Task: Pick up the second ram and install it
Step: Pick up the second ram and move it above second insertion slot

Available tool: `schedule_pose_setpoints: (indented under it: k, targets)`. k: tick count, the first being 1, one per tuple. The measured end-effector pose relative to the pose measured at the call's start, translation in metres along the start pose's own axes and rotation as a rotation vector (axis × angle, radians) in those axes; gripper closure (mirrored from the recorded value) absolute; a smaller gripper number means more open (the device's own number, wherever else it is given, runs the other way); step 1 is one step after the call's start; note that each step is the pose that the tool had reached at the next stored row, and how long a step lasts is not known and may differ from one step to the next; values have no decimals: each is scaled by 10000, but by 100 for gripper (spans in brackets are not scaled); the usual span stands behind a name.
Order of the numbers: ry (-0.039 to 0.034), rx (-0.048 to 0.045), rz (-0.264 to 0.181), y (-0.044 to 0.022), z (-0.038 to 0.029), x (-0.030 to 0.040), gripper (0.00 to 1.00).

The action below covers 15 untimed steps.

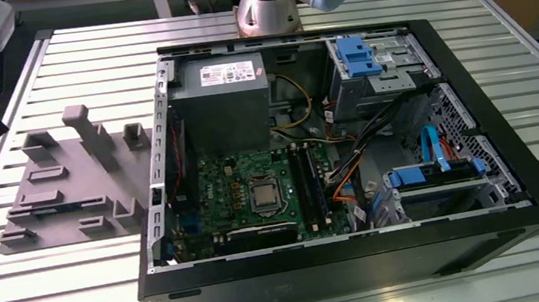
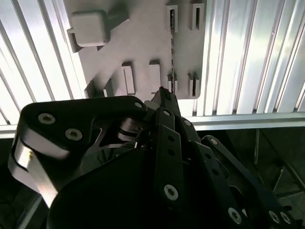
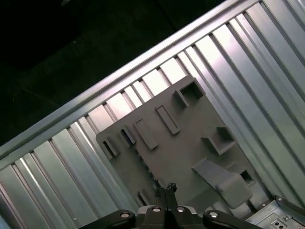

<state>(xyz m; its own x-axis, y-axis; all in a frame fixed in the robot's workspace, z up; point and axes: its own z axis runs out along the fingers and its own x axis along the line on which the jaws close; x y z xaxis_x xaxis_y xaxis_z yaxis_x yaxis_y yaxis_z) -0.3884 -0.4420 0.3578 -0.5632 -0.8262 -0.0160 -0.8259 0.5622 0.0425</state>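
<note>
1. Up over the grey fixture plate [image 2: 143, 43], the gripper [image 2: 164, 94] hangs with its fingertips pinched together, or as good as, and nothing between them. The first wrist view gives the clearest look: the two linkages sit mirrored and the tips meet in the middle.
2. Just past the tips in the second wrist view is the second ram [image 2: 172, 50], standing on edge in a line of little slotted posts on that plate. The gripper is apart from it, not touching.
3. In the exterior view the plate sits on the slatted table [image 1: 94, 290], to that view's left of the open PC case [image 1: 361, 261]. There the second ram [image 1: 45, 211] reads as a dark strip along the plate's side nearest the camera.
4. The step in hand, as I read it, is the pick, and no grab has happened yet. To do it well, I'd want:
   - the jaws open wider than the stick is thick
   - the pads square to its flat faces
   - the grip centred along its length so it doesn't seesaw
   - a straight drop and a straight lift, because those posts look like they'd bind it if it tilts
5. Looks-wise, edge-on it's basically a long thin line. There's a hint of blue in the exterior view, and I can't make out the chips. It's a thin board, so my guess is it flexes and wants a gentle squeeze.
</note>
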Motion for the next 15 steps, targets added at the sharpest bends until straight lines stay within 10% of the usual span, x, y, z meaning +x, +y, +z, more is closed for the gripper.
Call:
schedule_pose_setpoints:
  k: [15]
  targets:
    - [113,-43,-2690,-2,45,1,89]
